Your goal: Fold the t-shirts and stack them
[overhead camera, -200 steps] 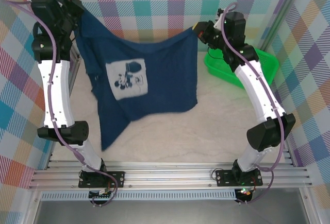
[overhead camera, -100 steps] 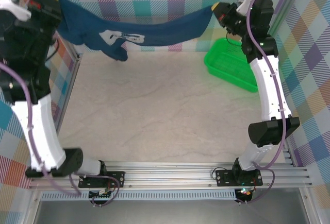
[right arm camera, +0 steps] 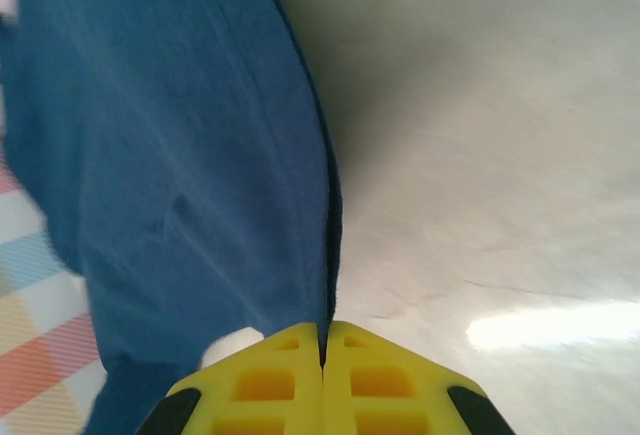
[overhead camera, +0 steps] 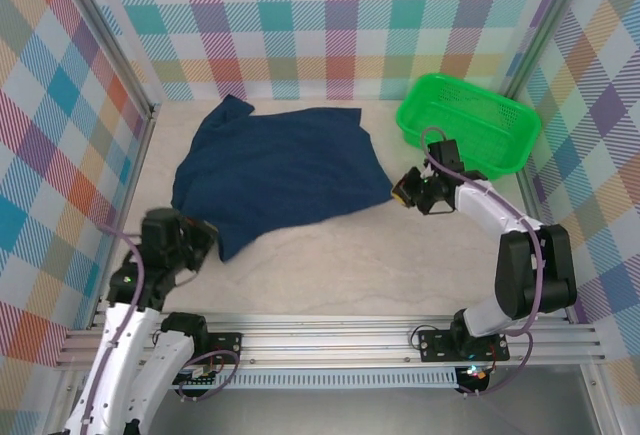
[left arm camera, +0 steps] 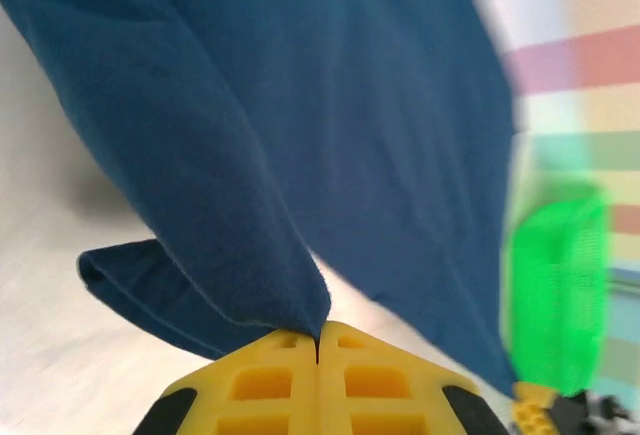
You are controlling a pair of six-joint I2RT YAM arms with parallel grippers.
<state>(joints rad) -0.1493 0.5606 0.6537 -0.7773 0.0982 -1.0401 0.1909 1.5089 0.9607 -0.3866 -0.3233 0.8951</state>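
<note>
Is lowering the t-shirt (overhead camera: 275, 170) to the counter (overhead camera: 330, 265) now, its held edge still aloft. Pinches its 7 o'clock corner in left claw (left arm camera: 317, 340), seemingly its 3 o'clock edge in right claw (right arm camera: 322, 330).

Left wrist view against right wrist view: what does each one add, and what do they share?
Left wrist adds the green basket, blurred at the right, and a flap of the shirt doubled over above the table. Right wrist adds a bright glare patch on the table and a small white spot by the fingertips; I cannot tell what it is. Shared: the navy shirt over the pale table, plaid wall at the edge, and each gripper, left and right, shut with the shirt's edge pinched between yellow fingers.
</note>
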